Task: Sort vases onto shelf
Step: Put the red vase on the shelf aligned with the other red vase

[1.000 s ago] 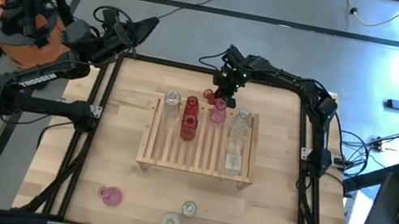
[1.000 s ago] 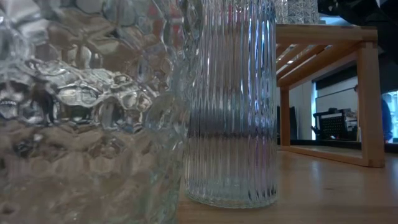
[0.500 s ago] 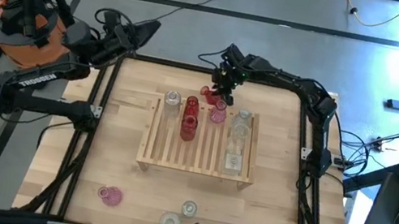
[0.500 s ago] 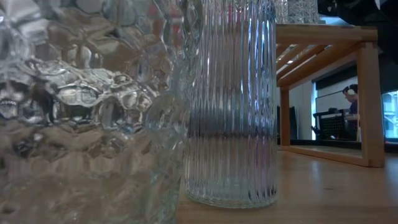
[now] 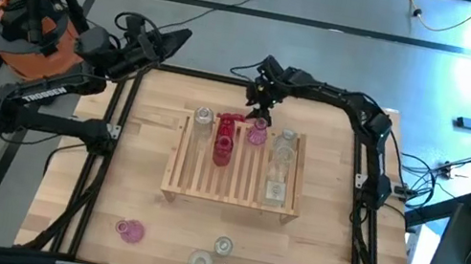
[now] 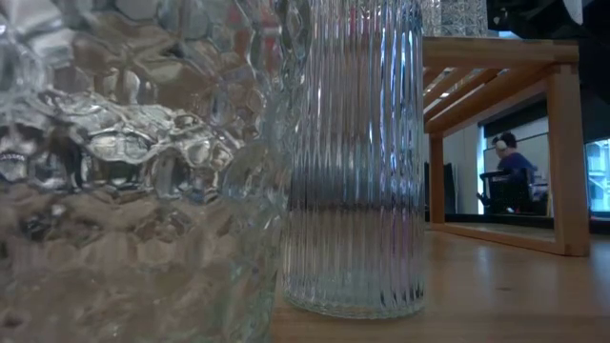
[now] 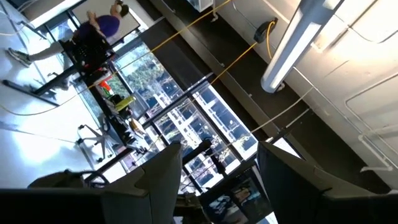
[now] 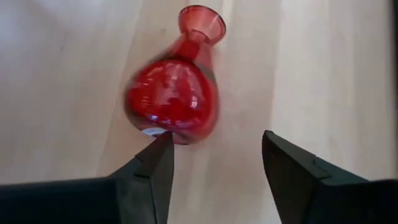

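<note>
Vases (image 5: 223,140) on the shelf (image 5: 192,175) number about six, a red vase (image 8: 172,102) lies tipped at its far edge before the right pincer (image 5: 259,107), parted and empty, while four more (image 5: 130,230) wait on the surface (image 5: 79,192) nearer the camera.

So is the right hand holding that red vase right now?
No: in the right wrist view the red vase lies on its side on the wood ahead of the right hand, whose fingers stand apart and clear of it.
</note>
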### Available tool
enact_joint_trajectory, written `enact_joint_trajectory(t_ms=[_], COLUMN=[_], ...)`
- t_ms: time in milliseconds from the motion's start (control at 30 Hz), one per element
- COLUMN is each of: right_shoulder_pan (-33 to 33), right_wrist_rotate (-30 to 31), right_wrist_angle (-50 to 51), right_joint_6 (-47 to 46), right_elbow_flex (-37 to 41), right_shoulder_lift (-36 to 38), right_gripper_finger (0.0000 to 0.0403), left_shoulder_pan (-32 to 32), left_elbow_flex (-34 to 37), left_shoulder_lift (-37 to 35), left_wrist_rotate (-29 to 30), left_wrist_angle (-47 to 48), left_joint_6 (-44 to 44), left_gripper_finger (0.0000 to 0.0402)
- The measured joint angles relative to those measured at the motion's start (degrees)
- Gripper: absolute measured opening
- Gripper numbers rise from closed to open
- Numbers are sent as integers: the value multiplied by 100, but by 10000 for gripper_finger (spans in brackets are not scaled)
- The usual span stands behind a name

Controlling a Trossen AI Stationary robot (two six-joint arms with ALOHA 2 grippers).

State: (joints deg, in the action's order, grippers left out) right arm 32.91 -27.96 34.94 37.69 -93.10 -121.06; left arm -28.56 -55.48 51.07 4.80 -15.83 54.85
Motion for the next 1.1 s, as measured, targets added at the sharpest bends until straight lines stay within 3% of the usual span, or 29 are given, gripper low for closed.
enact_joint_trajectory(t_ms=[367, 767, 833, 1000, 1100], right_shoulder_pan=[-566, -252, -153, 33, 108], right_wrist_rotate=[25, 637, 626, 560, 143], right_wrist_angle=[-192, -70, 88, 817, 1084], right_joint_6=[25, -417, -477, -490, -456], right_elbow_flex=[-2, -158, -334, -1006, -1354], right_shoulder_lift=[-93, -91, -90, -69, -68], right_gripper_finger=[192, 191, 191, 191, 191], left_shoulder_pan=[0, 0, 0, -69, -289], left_elbow_flex=[0, 0, 0, -2, 0], left_shoulder_lift=[22, 14, -91, -571, -679], left_wrist_rotate=[9, -2, -2, 138, 32], left_wrist_angle=[31, 303, 880, 3488, 4572], left_joint_6=[-105, -107, -103, -93, 170], left_gripper_finger=[201, 201, 201, 201, 201])
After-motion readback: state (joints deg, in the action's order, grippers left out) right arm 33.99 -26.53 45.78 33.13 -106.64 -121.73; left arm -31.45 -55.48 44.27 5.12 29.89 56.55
